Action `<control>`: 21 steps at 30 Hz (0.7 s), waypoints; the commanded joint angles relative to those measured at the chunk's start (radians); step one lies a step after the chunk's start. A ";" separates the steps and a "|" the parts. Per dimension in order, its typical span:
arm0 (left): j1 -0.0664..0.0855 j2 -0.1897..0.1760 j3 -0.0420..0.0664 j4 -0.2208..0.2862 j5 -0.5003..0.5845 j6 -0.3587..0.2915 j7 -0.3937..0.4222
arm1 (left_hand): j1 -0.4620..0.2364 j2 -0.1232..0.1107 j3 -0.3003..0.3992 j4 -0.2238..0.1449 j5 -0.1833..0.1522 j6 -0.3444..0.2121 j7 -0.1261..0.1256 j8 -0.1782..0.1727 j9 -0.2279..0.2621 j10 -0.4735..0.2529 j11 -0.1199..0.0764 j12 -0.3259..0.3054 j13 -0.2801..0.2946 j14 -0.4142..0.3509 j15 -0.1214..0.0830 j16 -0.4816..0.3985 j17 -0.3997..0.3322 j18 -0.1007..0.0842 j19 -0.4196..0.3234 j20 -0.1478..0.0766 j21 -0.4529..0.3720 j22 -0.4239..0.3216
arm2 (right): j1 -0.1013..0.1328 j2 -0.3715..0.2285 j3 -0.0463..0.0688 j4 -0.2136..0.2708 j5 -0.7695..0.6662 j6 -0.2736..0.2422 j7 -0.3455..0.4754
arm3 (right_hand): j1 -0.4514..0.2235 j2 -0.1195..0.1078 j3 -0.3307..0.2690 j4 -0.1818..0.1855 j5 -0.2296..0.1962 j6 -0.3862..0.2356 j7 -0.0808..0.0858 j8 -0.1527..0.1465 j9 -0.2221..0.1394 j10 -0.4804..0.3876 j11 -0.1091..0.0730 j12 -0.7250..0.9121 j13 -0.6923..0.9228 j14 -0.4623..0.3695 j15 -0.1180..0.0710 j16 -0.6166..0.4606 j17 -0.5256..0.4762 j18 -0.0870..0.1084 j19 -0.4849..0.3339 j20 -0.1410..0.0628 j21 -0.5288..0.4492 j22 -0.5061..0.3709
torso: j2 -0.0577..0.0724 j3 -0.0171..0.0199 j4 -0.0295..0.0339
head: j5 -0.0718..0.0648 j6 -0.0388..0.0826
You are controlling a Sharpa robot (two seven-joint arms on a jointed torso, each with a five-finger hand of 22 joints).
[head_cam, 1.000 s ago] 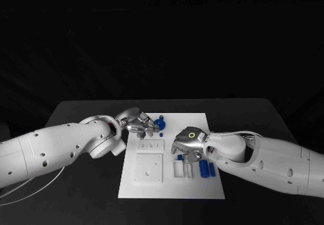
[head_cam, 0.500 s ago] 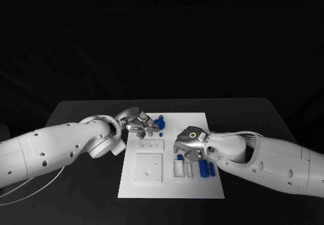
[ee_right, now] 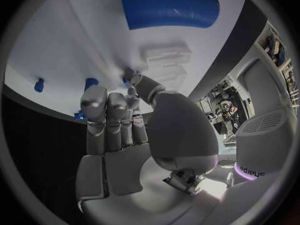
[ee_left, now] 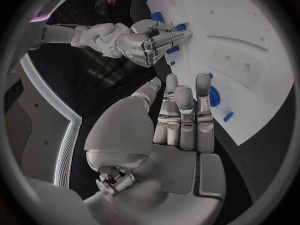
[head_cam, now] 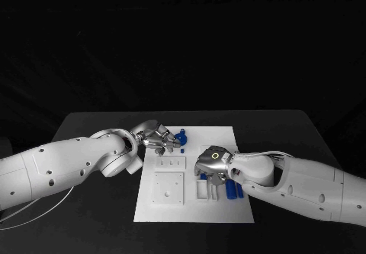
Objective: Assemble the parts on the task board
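The white task board lies in the middle of the black table. My left hand hovers at its far left corner with fingers bent and nothing in them, next to a round blue part. My right hand bends down onto the board's middle, its fingertips touching the white surface beside a raised white block. A small blue part shows just under that hand; whether it is pinched is hidden. Two blue cylinders lie to its right, one looming large.
White recessed blocks sit on the board's left half. Small blue pieces lie near the board's edge, another small one by the round part. Bare black table surrounds the board, with both arms crossing it.
My right hand has slid a little toward the board's near side and sunk lower over the small blue part. The left hand has stayed almost still.
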 commanded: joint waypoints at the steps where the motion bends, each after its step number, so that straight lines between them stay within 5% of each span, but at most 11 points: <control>1: 0.000 0.002 0.000 0.001 0.009 0.007 0.009 | 0.010 0.003 -0.005 0.001 -0.005 0.006 0.000 0.005 0.001 -0.008 0.001 0.005 -0.001 0.000 0.005 -0.004 0.001 0.013 0.009 -0.001 -0.006 0.013 | -0.008 0.004 -0.003 -0.010 -0.007 0.016 0.013 | -0.003 -0.003 -0.009 0.000 -0.004 0.004 -0.001 -0.001 -0.001 0.000 -0.006 0.000 0.000 0.004 -0.001 -0.003 0.001 -0.019 0.000 -0.008 -0.002 0.096 | -0.001 0.0000 -0.0016 | 0.001 -0.002; 13: 0.000 0.000 0.000 0.002 0.009 0.009 0.005 | 0.010 0.004 -0.008 0.004 -0.007 0.003 0.001 0.005 0.001 -0.010 0.002 0.007 -0.001 0.000 0.005 -0.004 0.001 0.013 0.011 -0.001 -0.010 0.014 | -0.014 0.012 -0.004 -0.033 0.000 0.014 0.021 | -0.024 0.014 -0.018 0.008 -0.006 0.095 0.028 0.003 0.002 -0.001 0.003 0.008 0.007 0.004 0.003 -0.001 0.006 -0.022 -0.001 -0.010 -0.001 0.096 | 0.000 0.0005 -0.0015 | 0.003 -0.005; 21: 0.000 -0.001 0.000 0.003 0.009 0.009 0.003 | 0.010 0.004 -0.008 0.004 -0.007 0.003 0.001 0.005 0.001 -0.010 0.002 0.007 -0.001 0.000 0.005 -0.004 0.001 0.013 0.011 -0.001 -0.010 0.014 | -0.015 0.015 -0.004 -0.040 0.005 -0.006 0.012 | -0.064 0.038 -0.072 0.059 -0.006 0.195 0.042 0.000 0.004 0.014 0.025 0.038 0.038 0.011 0.015 0.008 0.015 -0.017 0.007 -0.001 0.005 0.097 | 0.000 0.0000 -0.0019 | 0.003 -0.009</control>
